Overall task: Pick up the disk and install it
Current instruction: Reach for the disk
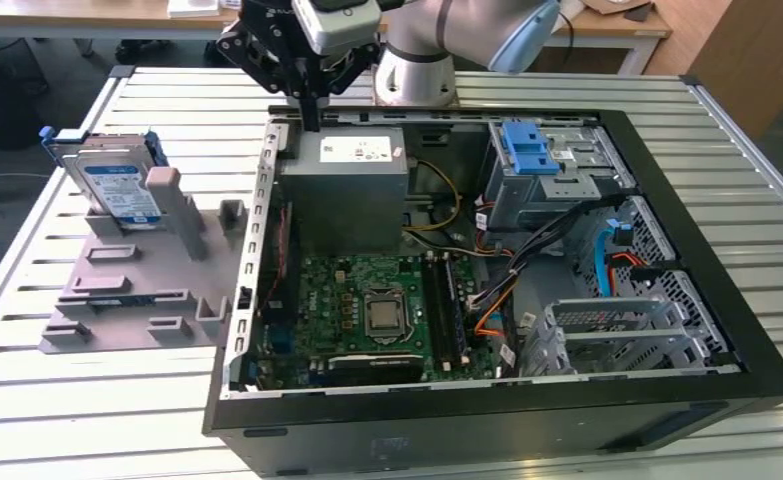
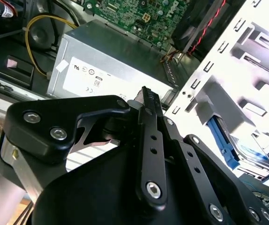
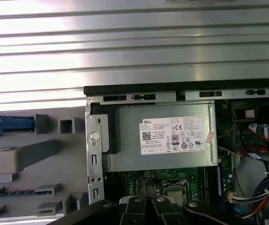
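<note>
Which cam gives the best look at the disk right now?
Exterior view: the disk stands upright in the grey fixture plate, label and blue side rails in plain sight. The first wrist view catches just its blue rail at the frame edge. The second wrist view faces the power supply instead.

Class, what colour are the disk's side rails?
Blue; the disk shows best in the exterior view.

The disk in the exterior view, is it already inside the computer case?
No, the disk stands in the grey fixture plate outside the case.
</note>
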Robot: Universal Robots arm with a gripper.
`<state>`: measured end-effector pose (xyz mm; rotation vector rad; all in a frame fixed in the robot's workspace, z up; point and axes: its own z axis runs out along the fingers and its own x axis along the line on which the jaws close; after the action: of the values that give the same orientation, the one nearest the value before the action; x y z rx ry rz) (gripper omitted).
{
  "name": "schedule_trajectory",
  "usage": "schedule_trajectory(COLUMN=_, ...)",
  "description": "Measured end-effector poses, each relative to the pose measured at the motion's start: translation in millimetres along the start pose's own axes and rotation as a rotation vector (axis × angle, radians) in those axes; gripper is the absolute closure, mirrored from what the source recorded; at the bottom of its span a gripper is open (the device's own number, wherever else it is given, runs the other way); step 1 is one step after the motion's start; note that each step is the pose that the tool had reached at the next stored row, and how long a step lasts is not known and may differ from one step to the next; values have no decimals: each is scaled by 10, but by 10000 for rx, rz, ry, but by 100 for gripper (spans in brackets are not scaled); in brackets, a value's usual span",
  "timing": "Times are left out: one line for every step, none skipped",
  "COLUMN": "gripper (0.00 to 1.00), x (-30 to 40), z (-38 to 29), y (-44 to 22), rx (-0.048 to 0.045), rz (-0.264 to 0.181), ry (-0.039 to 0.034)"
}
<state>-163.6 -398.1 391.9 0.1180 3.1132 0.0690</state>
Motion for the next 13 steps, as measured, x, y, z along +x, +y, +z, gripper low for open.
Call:
schedule_trajectory(gripper=89, x=10, z=0, y=0, rx=0, rz=0, ry=0)
schedule_trajectory(gripper=89, x=19, z=1, y=-1, rx=0, rz=0, ry=1)
schedule_trajectory(gripper=89, x=29, z=1, y=-1, rx=0, rz=1, ry=0)
schedule_trajectory(gripper=89, x=39, z=1, y=-2, rx=0, rz=1, ry=1)
schedule_trajectory(gripper=89, x=50, z=2, y=-3, rx=0, rz=1, ry=0)
schedule_trajectory(gripper=89, x=61, z=2, y=-4, rx=0, rz=0, ry=0)
schedule_trajectory(gripper=89, x=71, z=3, y=-5, rx=-1, rz=0, ry=0)
schedule_trajectory(gripper=89, x=80, z=3, y=-6, rx=0, rz=1, ry=1)
schedule_trajectory(gripper=89, x=89, z=4, y=-6, rx=-1, rz=0, ry=0)
schedule_trajectory(gripper=89, x=98, z=5, y=-7, rx=-1, rz=0, ry=0)
schedule_trajectory(gripper=89, x=106, z=5, y=-8, rx=0, rz=0, ry=0)
schedule_trajectory(gripper=89, x=115, z=5, y=-8, rx=0, rz=0, ry=1)
schedule_trajectory(gripper=89, x=124, z=5, y=-9, rx=0, rz=0, ry=1)
